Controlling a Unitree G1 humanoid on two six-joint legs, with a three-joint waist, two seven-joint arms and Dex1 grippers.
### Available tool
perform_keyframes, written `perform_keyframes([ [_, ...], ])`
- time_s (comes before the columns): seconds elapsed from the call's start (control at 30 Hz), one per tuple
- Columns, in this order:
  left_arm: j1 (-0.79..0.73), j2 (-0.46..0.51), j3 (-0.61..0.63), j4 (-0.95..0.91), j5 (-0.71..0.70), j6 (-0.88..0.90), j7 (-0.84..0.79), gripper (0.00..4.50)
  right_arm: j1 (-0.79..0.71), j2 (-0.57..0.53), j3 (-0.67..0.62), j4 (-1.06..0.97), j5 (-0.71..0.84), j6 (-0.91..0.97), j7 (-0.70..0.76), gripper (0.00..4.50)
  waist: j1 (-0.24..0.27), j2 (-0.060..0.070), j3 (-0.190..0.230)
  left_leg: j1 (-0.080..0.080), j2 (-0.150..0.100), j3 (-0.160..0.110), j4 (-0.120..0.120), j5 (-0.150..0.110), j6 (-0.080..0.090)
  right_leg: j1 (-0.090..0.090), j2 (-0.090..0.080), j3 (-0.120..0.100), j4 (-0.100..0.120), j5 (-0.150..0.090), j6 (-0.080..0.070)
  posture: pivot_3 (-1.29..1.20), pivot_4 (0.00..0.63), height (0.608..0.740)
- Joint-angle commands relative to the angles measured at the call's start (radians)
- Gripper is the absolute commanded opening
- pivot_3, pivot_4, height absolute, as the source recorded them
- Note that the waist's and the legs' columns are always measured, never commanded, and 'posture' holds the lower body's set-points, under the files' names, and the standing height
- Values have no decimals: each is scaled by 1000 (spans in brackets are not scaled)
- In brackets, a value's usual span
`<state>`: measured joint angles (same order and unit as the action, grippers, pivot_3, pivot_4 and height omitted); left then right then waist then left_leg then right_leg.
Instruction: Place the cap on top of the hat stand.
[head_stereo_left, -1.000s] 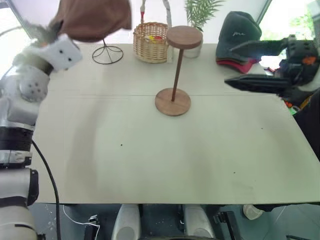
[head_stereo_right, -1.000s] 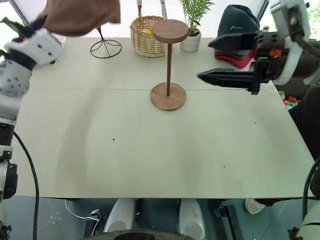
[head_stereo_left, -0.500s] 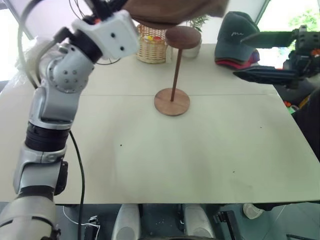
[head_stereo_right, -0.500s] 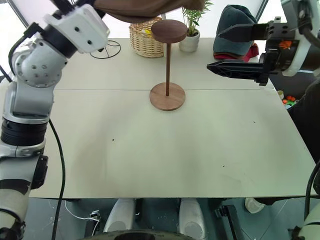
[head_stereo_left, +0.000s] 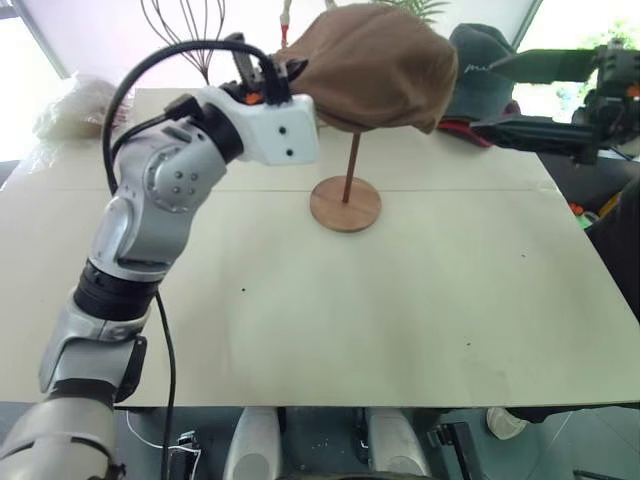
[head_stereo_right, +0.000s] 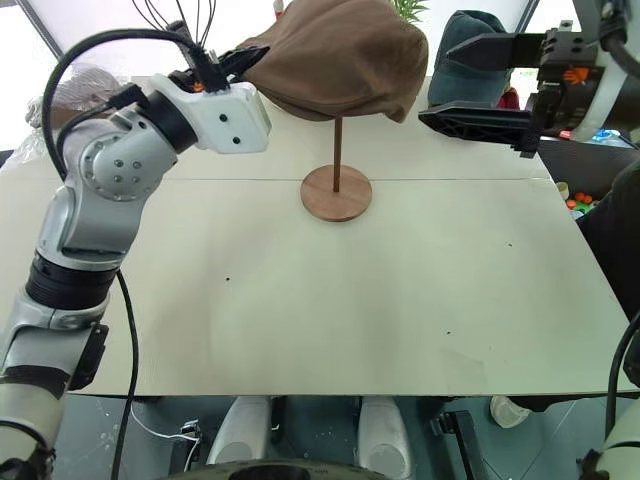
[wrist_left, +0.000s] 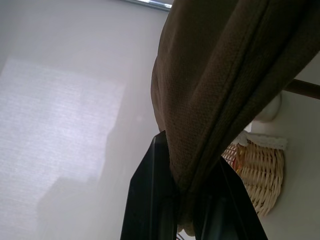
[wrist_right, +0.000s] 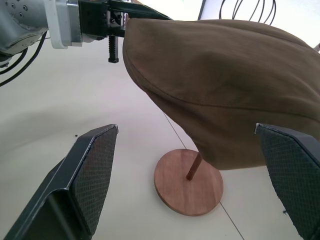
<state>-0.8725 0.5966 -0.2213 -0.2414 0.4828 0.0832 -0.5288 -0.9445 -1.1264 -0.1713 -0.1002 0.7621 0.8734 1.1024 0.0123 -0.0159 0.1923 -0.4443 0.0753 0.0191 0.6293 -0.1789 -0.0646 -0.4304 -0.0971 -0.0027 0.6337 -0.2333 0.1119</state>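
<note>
Above the middle of the table (head_stereo_left: 300, 300), toward its far edge, the left gripper (head_stereo_right: 243, 62) is pinching the edge of the brown cap (head_stereo_right: 345, 55) between its closed fingers, and the cap is draping over the top of the hat stand (head_stereo_right: 336, 190). Toward the table's right edge, the right gripper (head_stereo_right: 478, 85) is hovering beside the cap, fingers spread wide, gripping nothing.

A wide, pale table (head_stereo_left: 300, 320) carries everything. Near the middle of its far half, the round wooden base of the hat stand (head_stereo_left: 345, 203) rests flat on the surface. At the far left corner lies a crumpled clear plastic bag (head_stereo_left: 72, 105). At the far right edge sits a pile of caps (head_stereo_right: 478, 55), dark green over red.
</note>
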Motion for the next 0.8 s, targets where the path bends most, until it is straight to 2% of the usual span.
perform_keyframes([
  [0.03, 11, -14, 1, -49, 19, 10, -6, 38, -36, -5, -30, -3, -6, -16, -9, 4500, 0, 0, 0, 0, 0, 0, 0, 0, 0, 0, 0, 0, 0, 0, 0, 0, 150, 728],
  [0.07, 15, -19, 5, -51, 19, 16, -10, 891, -37, -3, -28, -3, -7, -17, -10, 4500, 0, 0, 0, 0, 0, 0, 0, 0, 0, 0, 0, 0, 0, 0, 0, 0, 150, 728],
  [0.13, 21, -25, 19, -53, 14, 29, -16, 1670, -42, 1, -25, -1, -8, -17, -11, 4500, -2, 0, 0, 0, 0, 0, 0, 0, 0, 0, 0, 0, 0, 0, 0, 0, 150, 728],
  [0.3, 48, -27, 51, -75, -9, 87, -38, 4247, -38, 13, -20, -1, -14, -24, -14, 4500, -1, 0, 0, 0, 0, 0, 0, 0, 1, 0, 0, 0, 0, 0, 0, 0, 150, 728],
  [0.33, 57, -26, 61, -85, -16, 105, -45, 4468, -34, 16, -19, -3, -15, -25, -15, 4500, -1, 0, 0, 0, 0, 0, 0, 0, 1, 0, 0, 0, 0, 0, 0, 0, 150, 728],
  [0.57, 126, 43, 163, -130, -70, 180, -94, 4468, -6, 25, -27, -20, -13, -25, -14, 4500, -2, 0, 0, 0, 0, 0, 0, 0, 1, 0, 0, 0, 0, 0, 0, 0, 150, 728],
  [0.8, 145, 108, 254, -89, -157, 244, -134, 4468, 31, 35, -2, -48, -55, -68, -16, 4500, 0, 0, 0, 0, 0, 0, 0, 0, 1, 0, 0, 0, 0, -1, -2, 0, 150, 728],
])
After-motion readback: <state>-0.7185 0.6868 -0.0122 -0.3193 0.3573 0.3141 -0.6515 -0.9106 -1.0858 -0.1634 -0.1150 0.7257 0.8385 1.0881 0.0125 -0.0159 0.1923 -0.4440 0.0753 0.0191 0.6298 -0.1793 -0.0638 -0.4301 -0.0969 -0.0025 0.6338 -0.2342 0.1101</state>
